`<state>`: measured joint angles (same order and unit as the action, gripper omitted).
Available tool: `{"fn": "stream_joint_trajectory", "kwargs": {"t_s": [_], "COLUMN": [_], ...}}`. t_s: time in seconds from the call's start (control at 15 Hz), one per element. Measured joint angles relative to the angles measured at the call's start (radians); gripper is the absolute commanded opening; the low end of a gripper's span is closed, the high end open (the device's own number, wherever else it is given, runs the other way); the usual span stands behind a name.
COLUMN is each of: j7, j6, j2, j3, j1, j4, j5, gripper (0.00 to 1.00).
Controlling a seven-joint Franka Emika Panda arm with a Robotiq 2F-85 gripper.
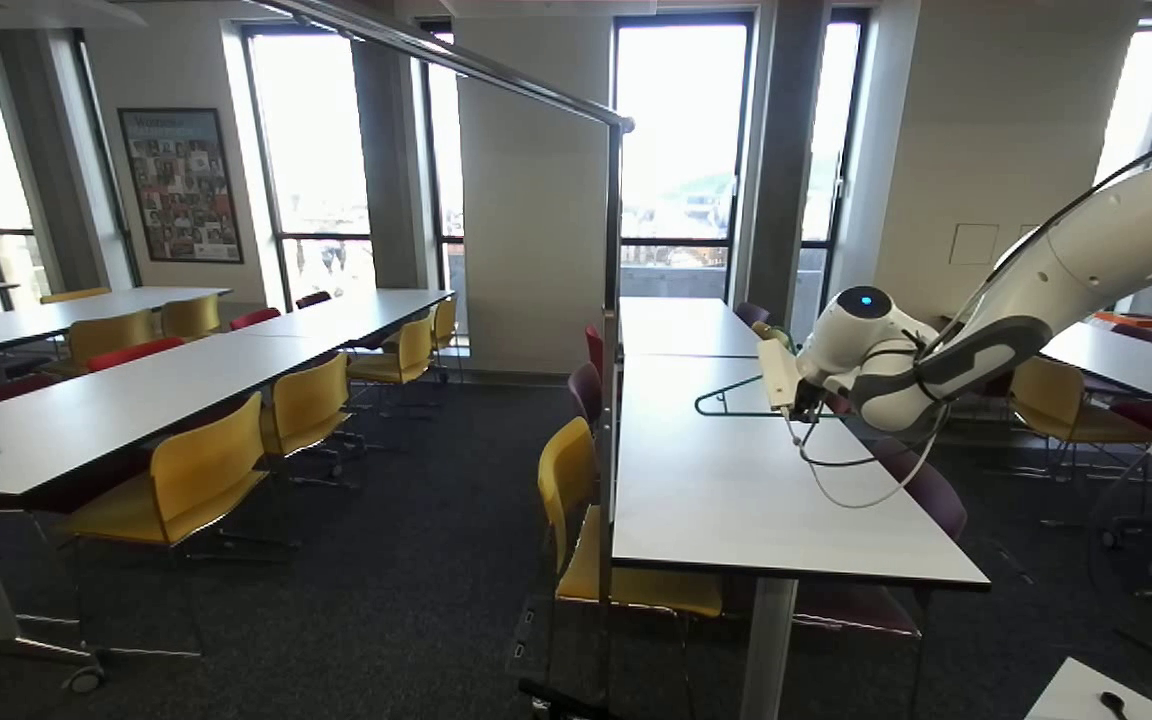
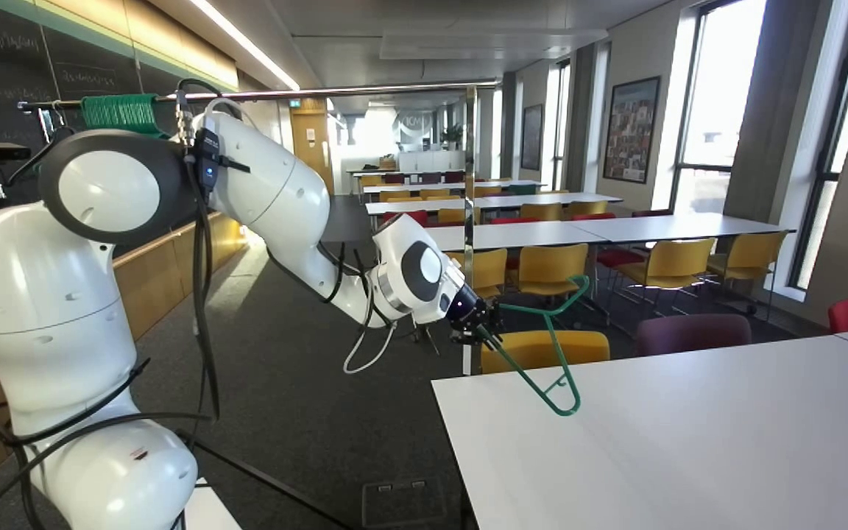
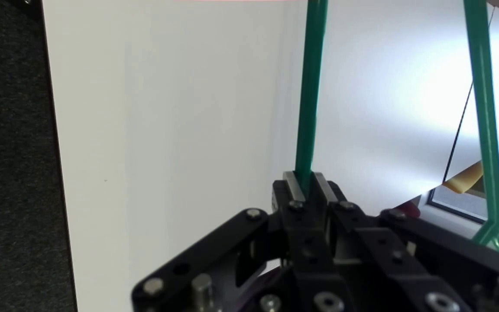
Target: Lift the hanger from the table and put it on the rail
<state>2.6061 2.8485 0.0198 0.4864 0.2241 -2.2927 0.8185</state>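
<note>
The green hanger (image 2: 558, 346) is held tilted by a long bar, its hook pointing away from the gripper. It shows in part in an exterior view (image 1: 736, 413) and in the wrist view (image 3: 310, 99). My gripper (image 2: 490, 335) is shut on that bar; the bar sits between its fingertips (image 3: 306, 182). The hanger appears over the white table (image 2: 659, 442); whether its lower corner touches the top, I cannot tell. The table also shows in an exterior view (image 1: 736, 510). The grey metal rail (image 2: 387, 90) runs high above, also in an exterior view (image 1: 496, 75).
A metal post (image 1: 614, 250) carries the rail's end beside the table edge. Several green hangers (image 2: 118, 112) hang bunched near the rail's other end, close to the arm. A yellow chair (image 2: 549, 350) and a purple chair (image 2: 693, 335) stand along the table.
</note>
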Motion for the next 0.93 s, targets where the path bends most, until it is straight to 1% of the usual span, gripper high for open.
{"fn": "stream_joint_trajectory", "kwargs": {"t_s": [0.47, 0.73, 0.93], "j7": [0.0, 0.0, 0.0], "j6": [0.0, 0.0, 0.0], "j2": [0.035, 0.065, 0.082], "j3": [-0.07, -0.124, -0.196], "j1": [-0.007, -0.054, -0.113], "j4": [0.003, 0.011, 0.012], "j5": [0.006, 0.006, 0.006], "gripper": [0.02, 0.02, 0.02]}}
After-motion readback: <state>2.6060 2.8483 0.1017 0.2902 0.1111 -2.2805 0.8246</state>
